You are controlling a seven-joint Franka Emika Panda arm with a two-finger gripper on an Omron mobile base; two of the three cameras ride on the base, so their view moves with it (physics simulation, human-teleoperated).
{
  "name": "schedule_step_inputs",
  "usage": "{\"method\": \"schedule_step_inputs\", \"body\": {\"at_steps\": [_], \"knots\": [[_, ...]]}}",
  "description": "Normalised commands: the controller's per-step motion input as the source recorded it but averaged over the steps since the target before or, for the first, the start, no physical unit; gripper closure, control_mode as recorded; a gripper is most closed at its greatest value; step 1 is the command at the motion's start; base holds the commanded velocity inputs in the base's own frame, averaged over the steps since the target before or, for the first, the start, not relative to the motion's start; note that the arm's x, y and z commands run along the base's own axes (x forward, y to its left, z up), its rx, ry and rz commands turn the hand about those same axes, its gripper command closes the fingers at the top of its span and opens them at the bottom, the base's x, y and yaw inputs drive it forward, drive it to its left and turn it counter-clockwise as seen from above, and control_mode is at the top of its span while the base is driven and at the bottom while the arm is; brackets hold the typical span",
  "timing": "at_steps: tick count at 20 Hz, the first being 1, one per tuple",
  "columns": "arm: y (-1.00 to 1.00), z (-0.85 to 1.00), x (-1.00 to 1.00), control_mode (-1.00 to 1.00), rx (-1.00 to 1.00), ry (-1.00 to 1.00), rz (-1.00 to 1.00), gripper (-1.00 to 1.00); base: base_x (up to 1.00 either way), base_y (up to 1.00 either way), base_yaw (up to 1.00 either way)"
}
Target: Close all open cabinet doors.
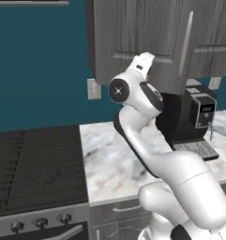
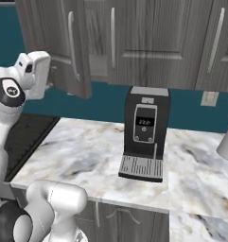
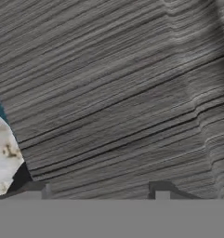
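Close ahead of claw (image 3: 102,189): open cabinet door (image 3: 118,93), grey wood-grain face.

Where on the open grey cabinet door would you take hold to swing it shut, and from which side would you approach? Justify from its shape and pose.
Probably the open cabinet door is best taken by its long vertical bar handle, approached from the door's front face. The bar stands off the panel, giving fingers something to close around, and sits away from the hinge edge. The flat panel itself offers only a surface to push.
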Motion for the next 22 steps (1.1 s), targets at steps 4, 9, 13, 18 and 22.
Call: {"method": "schedule_step_inputs", "body": {"at_steps": [4,9,13,18,22], "knots": [[-1.00,0.00,-0.02,-1.00,0.30,0.00,0.00,-1.00,0.00,0.00,0.00],[-1.00,0.00,-0.03,-1.00,0.29,0.00,0.00,-1.00,0.00,0.00,0.00],[-1.00,-0.13,0.00,-1.00,0.36,-0.01,0.01,-1.00,0.00,0.00,0.00],[-1.00,-0.53,0.52,-1.00,0.44,-0.09,0.06,-1.00,0.00,0.00,0.00],[-0.97,-0.65,1.00,-1.00,0.41,-0.04,0.12,-1.00,0.00,0.00,0.00]]}}
